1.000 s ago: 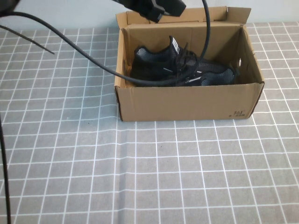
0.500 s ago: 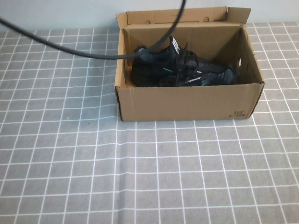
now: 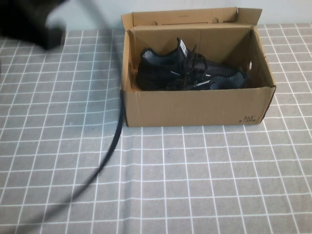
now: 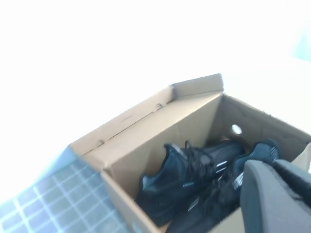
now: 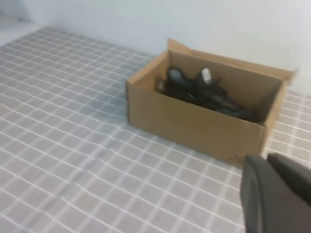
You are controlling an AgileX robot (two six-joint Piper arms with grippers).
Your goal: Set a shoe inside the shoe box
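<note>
Inside the shoe box [image 3: 195,107] — the shoe [image 3: 168,70], left gripper [image 4: 279,194], right gripper [image 5: 274,191] fingers closed, empty.

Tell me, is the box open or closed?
Open. The box has its lid folded up at the back, and black shoes show inside.

The counter [image 3: 195,185] is covered with a grey cloth with a white grid. The shoe box [image 3: 195,107] stands directly on it, near the far edge.
</note>
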